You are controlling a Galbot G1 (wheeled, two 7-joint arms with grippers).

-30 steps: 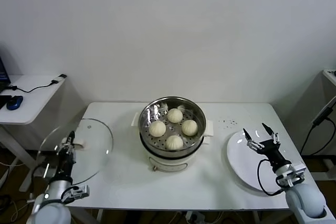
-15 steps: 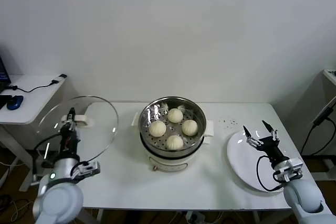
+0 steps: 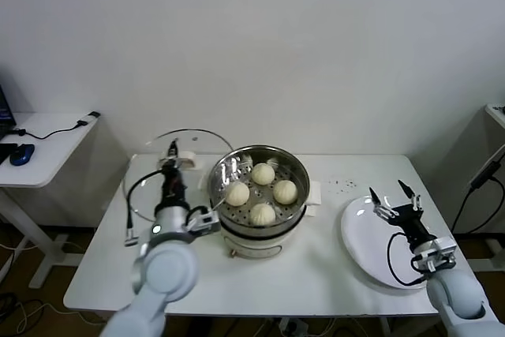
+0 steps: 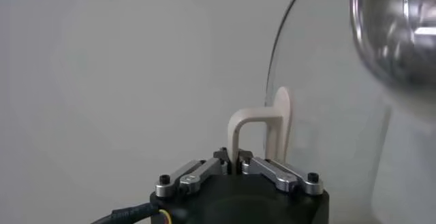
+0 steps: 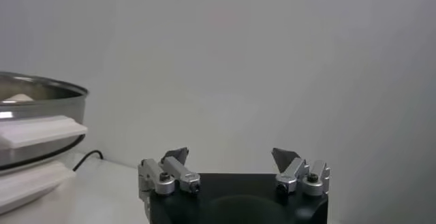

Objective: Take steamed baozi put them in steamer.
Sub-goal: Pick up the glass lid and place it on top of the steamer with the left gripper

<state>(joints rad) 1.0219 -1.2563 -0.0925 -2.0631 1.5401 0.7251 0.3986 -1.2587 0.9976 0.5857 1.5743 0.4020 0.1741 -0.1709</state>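
The steamer [image 3: 256,230] stands mid-table, a shiny steel pot on a white base. Several cream-white steamed baozi [image 3: 263,213] rest on its perforated floor. My left gripper [image 3: 173,162] is just left of the pot and shut on the white handle [image 4: 238,126] of the glass lid [image 3: 146,173], which it holds tilted up on edge. In the left wrist view the left gripper [image 4: 234,158] pinches that handle, with the glass lid [image 4: 327,75] beyond it and the steamer [image 4: 395,21] close by. My right gripper [image 3: 397,209] hangs open and empty over the white plate [image 3: 367,246]. Its right-wrist-view fingertips [image 5: 230,156] stand wide apart.
The white table [image 3: 316,282] carries a few dark specks [image 3: 342,185] right of the pot. A lower side table [image 3: 47,136] with a blue mouse [image 3: 22,153] and cables stands to the far left. In the right wrist view the steamer [image 5: 34,120] shows some way off.
My left arm has lifted the glass lid from the table's left edge and carried it right, up beside the steamer. The right gripper has barely shifted over the plate.
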